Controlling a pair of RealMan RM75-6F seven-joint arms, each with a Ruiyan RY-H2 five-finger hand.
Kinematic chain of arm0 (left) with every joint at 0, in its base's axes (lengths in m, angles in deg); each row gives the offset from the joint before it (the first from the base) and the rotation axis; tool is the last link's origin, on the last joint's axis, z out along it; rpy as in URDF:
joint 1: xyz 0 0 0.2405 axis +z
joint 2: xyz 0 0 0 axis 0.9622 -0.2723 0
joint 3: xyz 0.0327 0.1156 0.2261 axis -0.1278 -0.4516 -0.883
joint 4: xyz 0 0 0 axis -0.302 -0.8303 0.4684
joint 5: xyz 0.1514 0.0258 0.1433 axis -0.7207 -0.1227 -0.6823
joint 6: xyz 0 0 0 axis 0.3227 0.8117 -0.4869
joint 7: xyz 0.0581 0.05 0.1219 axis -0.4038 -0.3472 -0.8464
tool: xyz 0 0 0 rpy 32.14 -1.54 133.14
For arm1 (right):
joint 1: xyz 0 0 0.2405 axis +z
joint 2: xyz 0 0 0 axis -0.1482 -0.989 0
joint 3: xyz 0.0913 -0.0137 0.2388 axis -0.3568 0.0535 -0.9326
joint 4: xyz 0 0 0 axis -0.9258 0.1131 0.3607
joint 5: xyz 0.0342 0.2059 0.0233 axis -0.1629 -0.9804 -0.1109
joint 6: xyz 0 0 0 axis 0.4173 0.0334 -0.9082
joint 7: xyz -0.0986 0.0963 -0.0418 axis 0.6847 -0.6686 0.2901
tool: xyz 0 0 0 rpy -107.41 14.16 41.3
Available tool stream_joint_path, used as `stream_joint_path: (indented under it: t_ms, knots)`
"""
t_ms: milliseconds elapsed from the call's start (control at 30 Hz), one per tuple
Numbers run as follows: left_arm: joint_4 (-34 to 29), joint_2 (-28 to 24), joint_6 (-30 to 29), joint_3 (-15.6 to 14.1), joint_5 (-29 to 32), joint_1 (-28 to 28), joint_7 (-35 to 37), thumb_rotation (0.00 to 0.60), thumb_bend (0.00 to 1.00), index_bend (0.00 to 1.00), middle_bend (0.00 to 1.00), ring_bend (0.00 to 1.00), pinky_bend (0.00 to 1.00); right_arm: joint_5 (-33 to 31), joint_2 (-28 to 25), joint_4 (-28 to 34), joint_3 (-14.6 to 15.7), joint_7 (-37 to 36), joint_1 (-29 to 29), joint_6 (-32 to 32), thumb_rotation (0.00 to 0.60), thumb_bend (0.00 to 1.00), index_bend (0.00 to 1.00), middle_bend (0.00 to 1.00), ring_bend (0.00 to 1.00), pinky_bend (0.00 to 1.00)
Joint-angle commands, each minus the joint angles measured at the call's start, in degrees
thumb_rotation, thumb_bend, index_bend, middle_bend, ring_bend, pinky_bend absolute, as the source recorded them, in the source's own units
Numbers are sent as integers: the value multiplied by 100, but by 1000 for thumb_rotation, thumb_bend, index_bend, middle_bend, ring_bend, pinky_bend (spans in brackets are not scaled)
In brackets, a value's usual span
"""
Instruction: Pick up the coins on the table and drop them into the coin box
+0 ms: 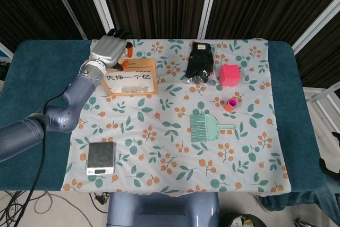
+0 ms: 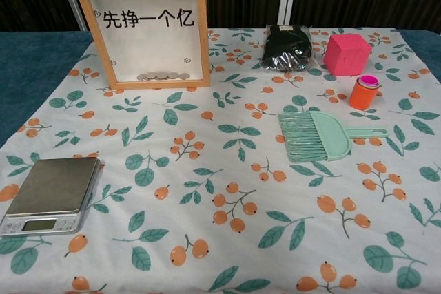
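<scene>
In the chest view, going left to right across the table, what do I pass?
Scale → coin box → black pouch → green brush → pink cube → orange cup.
</scene>
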Motion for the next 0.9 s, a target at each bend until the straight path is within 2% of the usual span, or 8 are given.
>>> stream_joint_path:
  t_ms: [33,233,267,400,567,733,900]
  knots:
    - [-1204,-509,-1429,255,-1154,701,330,600,437,459,100,0,0,24,-3,-8,4,-21,4,-12,600,395,179,91,0,0]
    - [-2560,-969,-3042,-188,-2027,1788,-152,600,438,393,83,0,0,337,22,-133,46,-178,14,35,600,395,180,92,0,0]
    - [-2859,-1004,-3579,-345,-2280,2163,-217,600,438,378,79,0,0,430,36,-156,58,-225,10,67,600,395,180,92,0,0]
    - [-3276,-882,-4820,-739,-3086,3113,-319,600,433,307,59,0,0,614,70,-277,88,-280,6,130,600,395,180,91,0,0]
    - [-3407,-739,-5338,-1040,-3465,3807,-218,600,431,275,37,0,0,700,70,-312,107,-325,-1,148,600,394,180,91,0,0]
    - [-3386,-629,-5513,-1400,-3691,4455,69,600,419,206,0,0,0,915,42,-359,161,-390,13,152,600,395,180,84,0,0]
    - [-3137,-465,-5690,-1679,-4067,5058,453,600,411,181,0,0,0,1272,-7,-445,296,-377,58,102,600,395,179,82,0,0]
